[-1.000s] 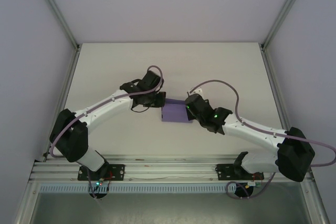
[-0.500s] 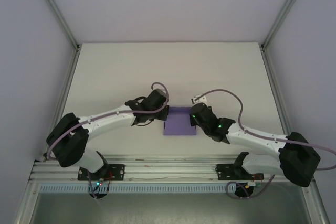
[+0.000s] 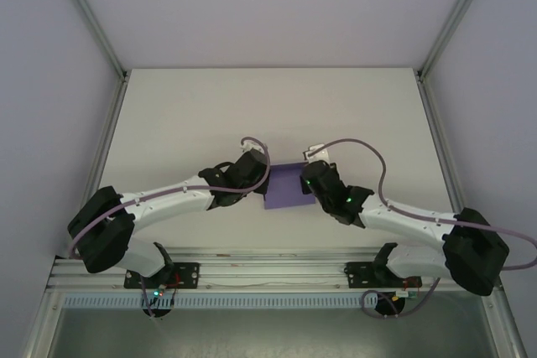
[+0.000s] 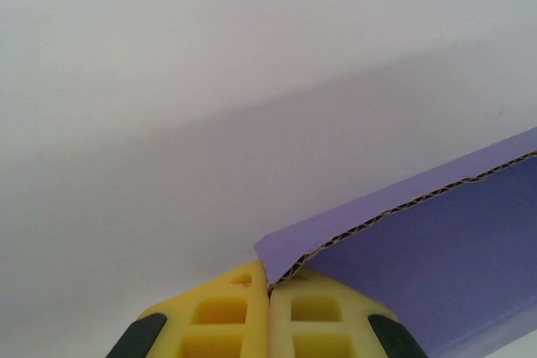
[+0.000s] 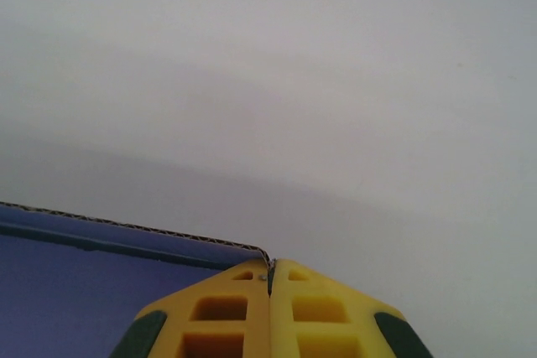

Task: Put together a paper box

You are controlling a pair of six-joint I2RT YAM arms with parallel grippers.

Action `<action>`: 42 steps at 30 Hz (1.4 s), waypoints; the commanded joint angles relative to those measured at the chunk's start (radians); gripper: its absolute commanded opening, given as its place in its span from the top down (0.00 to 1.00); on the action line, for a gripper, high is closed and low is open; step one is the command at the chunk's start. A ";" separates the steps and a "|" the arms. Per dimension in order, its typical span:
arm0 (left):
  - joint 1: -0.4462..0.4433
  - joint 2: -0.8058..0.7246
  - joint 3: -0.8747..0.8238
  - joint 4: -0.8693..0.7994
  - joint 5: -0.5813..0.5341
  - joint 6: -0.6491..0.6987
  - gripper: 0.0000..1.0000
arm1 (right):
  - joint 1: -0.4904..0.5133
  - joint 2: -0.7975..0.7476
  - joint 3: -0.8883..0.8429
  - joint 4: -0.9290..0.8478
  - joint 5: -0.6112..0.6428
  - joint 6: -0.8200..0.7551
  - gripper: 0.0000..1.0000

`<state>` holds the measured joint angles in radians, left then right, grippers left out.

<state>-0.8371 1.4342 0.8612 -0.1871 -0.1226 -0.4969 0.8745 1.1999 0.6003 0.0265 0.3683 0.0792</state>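
Near table (image 3: 210, 106) centre, purple paper box (image 3: 284, 188)

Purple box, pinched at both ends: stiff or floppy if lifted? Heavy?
Probably fairly stiff: the box edge shows corrugated fluting, so it should stay flat rather than droop. Likely light, since the card looks thin. It may twist or crease at the corners, because the left pincer and right pincer each grip only a thin edge.

Purple corrugated-card paper box (image 3: 285, 187) sits over the white flat table (image 3: 185, 106), central, nearer the front edge than the back. Left gripper (image 3: 263, 184) is on its left side, right gripper (image 3: 310, 184) on its right. Each pinches a box corner.
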 commanded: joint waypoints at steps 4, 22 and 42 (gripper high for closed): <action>-0.011 -0.006 0.013 0.158 -0.104 0.078 1.00 | 0.011 0.077 0.043 0.194 0.089 -0.076 1.00; -0.018 0.079 -0.200 0.456 -0.011 0.063 1.00 | 0.009 0.151 -0.089 0.269 0.064 0.080 1.00; -0.051 0.075 -0.315 0.583 -0.156 0.085 1.00 | -0.104 -0.115 0.037 -0.202 -0.201 0.242 0.41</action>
<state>-0.8726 1.4754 0.5838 0.4946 -0.3016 -0.4126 0.8001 1.1435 0.5922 -0.0494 0.2573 0.2970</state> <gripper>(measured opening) 0.048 0.568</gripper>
